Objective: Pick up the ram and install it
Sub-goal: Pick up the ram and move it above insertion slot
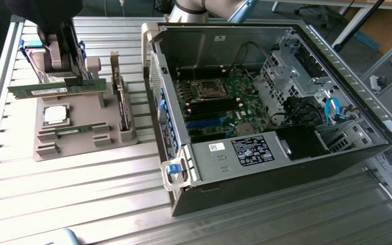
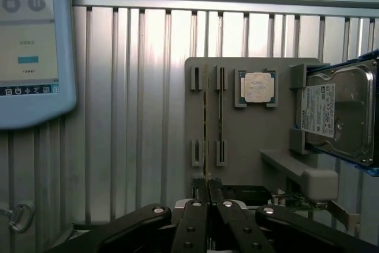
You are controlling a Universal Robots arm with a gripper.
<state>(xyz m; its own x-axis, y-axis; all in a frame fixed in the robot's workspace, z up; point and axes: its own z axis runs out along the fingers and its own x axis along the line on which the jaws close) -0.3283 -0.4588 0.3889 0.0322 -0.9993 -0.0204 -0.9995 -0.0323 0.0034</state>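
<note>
Gripper (image 1: 65, 75) was pinched shut on the ram (image 1: 56, 89), gripping mid-length along its top edge, with the stick over the grey holder (image 1: 80, 147) beside the open PC case (image 1: 203, 191). It looked light and stiff but fragile, so I'd grip the bare board edges, never the chips

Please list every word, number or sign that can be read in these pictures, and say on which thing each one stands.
No text can be read for certain.
Sticker on the ram: too small.
White label on the power supply: blurred.
Label on the hard drive: blurred.
Display of the handheld screen: blurred.
Markings on the processor chip: too faint.
</note>
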